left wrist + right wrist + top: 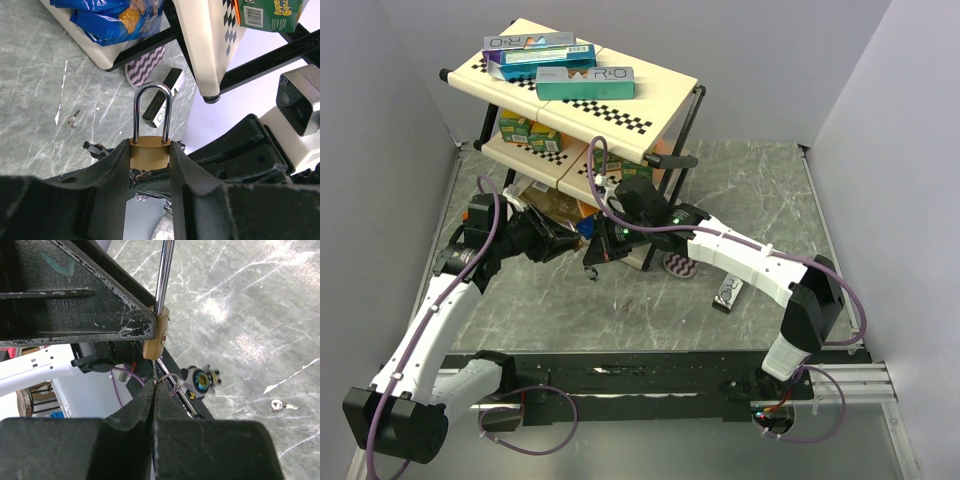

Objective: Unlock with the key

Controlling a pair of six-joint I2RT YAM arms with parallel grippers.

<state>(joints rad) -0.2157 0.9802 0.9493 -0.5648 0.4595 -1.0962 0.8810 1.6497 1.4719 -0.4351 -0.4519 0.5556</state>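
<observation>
A brass padlock with a steel shackle is clamped by its body between the fingers of my left gripper, held above the table. Both shackle legs sit in the body. In the right wrist view the padlock hangs just ahead of my right gripper, which is shut on the key. The key's blade reaches up to the lock's underside, and its wire ring sticks out beside the fingertips. From above, the two grippers meet tip to tip in front of the shelf.
A checkered shelf rack with boxes stands right behind the grippers, with a blue snack bag on its bottom shelf. A striped disc and a black box lie to the right. A loose small key lies on the marble table.
</observation>
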